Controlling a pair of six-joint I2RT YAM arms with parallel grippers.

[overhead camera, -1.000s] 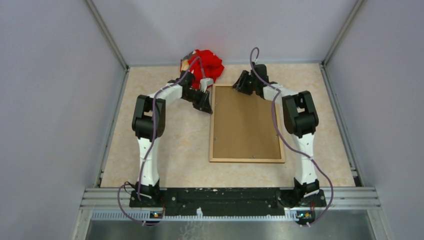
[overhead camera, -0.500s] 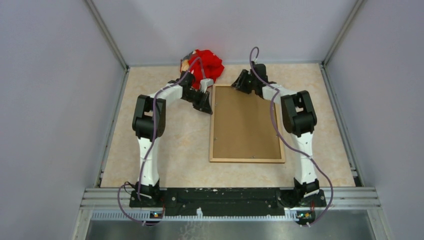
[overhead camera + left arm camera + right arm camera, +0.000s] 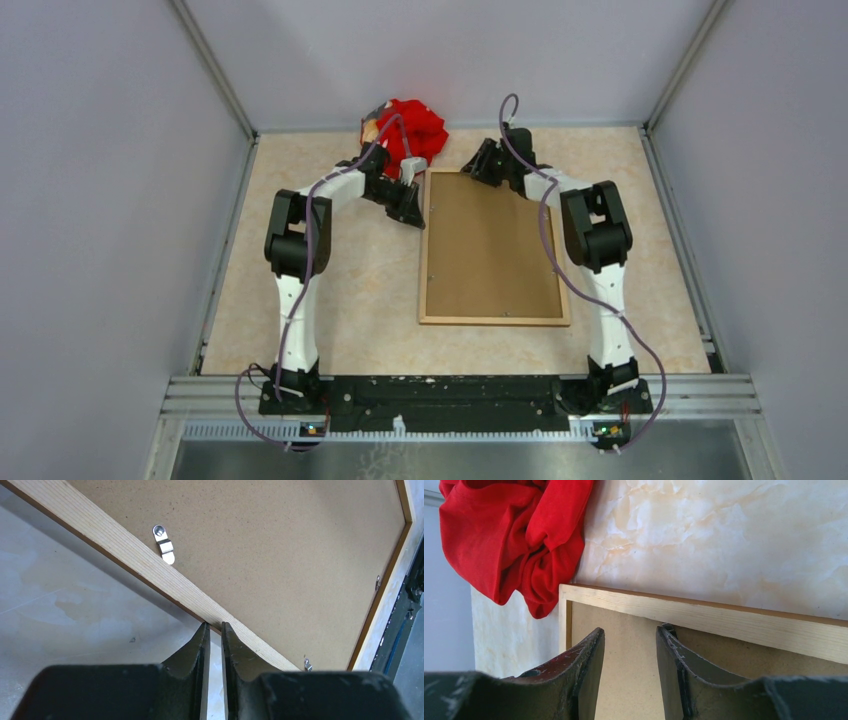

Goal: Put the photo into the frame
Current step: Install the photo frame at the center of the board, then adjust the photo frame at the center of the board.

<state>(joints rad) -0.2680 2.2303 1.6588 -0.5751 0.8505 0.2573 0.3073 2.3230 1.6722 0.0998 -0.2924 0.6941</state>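
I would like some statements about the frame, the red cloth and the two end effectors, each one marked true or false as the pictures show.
1. The frame lies flat on the table with its backing board facing up. True.
2. The red cloth lies on the backing board. False: it lies on the table beyond the frame's far left corner.
3. The left end effector has its fingers almost together, at the frame's left rail. True.
4. The right end effector is shut tight. False: a clear gap stands between its fingers, which are over the frame's far rail.
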